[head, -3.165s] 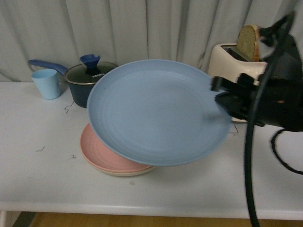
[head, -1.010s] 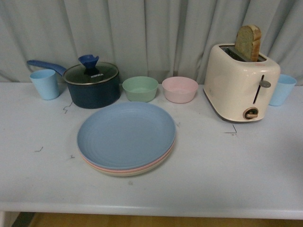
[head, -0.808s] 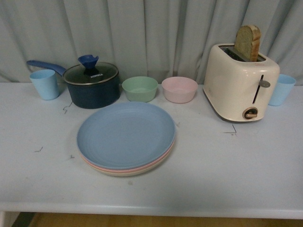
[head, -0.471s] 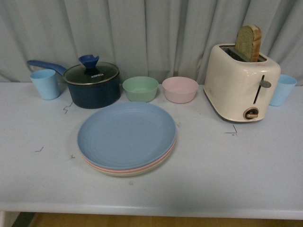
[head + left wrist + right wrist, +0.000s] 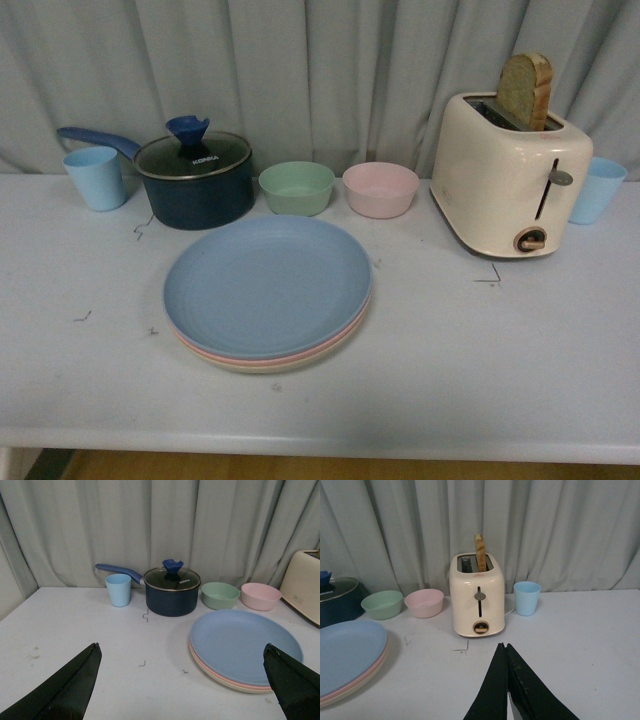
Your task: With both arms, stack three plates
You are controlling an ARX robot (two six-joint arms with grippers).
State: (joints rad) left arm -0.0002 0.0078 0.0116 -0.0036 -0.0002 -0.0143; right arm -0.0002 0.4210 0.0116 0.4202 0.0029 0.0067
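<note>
Plates (image 5: 268, 290) stacked, blue on top; left hand (image 5: 182, 680) spread.

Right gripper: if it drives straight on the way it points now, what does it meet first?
Most likely the toaster. The right gripper, fingers together, aims over bare table toward the toaster's front; the blue cup sits off to one side. Depth is hard to judge.

Neither arm appears in the front view. In its own wrist view, the left gripper (image 5: 182, 685) hangs above the white table (image 5: 90, 650) with fingers (image 5: 60, 692) spread wide. The right gripper (image 5: 506, 680), also above the table, has its dark fingers (image 5: 492, 690) pressed together, holding nothing.
</note>
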